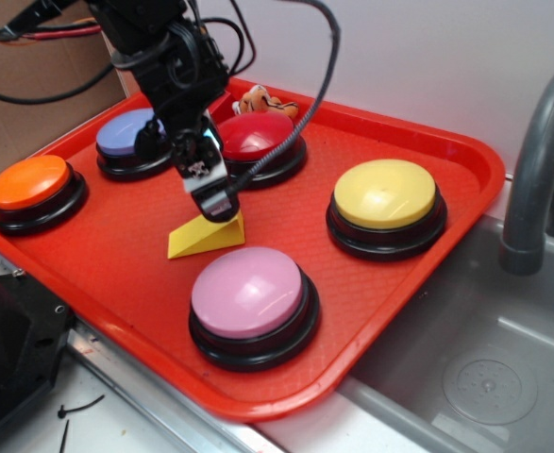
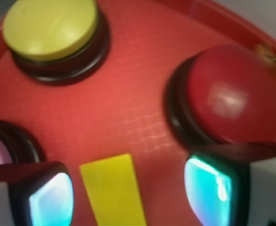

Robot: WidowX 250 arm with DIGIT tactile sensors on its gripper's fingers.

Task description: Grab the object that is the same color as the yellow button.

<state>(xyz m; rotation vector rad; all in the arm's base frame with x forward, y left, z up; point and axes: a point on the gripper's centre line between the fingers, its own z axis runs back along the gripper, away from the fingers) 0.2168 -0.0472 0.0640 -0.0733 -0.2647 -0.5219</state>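
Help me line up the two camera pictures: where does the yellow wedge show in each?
Exterior: yellow wedge at tray centre, under the gripper.
Wrist: yellow wedge at bottom centre, between the open jaws.
Shared landmark: yellow button, right in exterior, upper left in wrist.

Yellow wedge [image 2: 113, 190] lies between the open end effector [image 2: 128, 193] fingers.

End effector [image 2: 128, 190] lowered, pointing down, fingers spread apart.
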